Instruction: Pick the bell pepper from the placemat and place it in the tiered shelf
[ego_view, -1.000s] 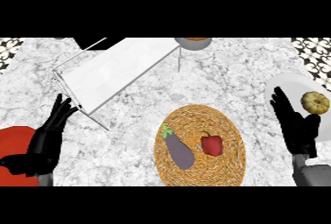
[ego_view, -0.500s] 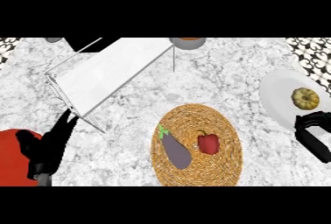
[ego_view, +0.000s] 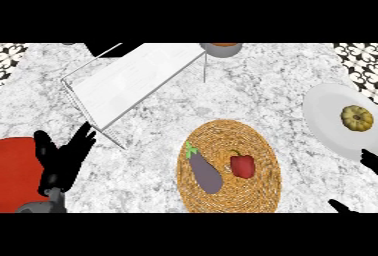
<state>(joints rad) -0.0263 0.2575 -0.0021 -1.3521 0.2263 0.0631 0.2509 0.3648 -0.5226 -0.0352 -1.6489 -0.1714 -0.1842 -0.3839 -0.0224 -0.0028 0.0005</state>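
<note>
A red bell pepper (ego_view: 242, 165) lies on the round woven placemat (ego_view: 255, 192), just right of a purple eggplant (ego_view: 204, 172). The white wire tiered shelf (ego_view: 129, 80) stands at the back left of the counter. My left hand (ego_view: 63, 160) rests open at the lower left, fingers up, well left of the placemat. Only fingertips of my right hand (ego_view: 368, 159) show at the right edge, near the plate and away from the pepper. Neither hand holds anything.
A white plate (ego_view: 332, 125) with a small yellow-brown squash (ego_view: 356, 118) sits at the right. A red plate (ego_view: 16, 172) lies at the lower left beside my left hand. A bowl (ego_view: 221, 48) stands at the back edge.
Only the right hand has drawn back toward the lower edge. The right hand has slid almost out of view. The pepper and eggplant have kept their places on the placemat.
</note>
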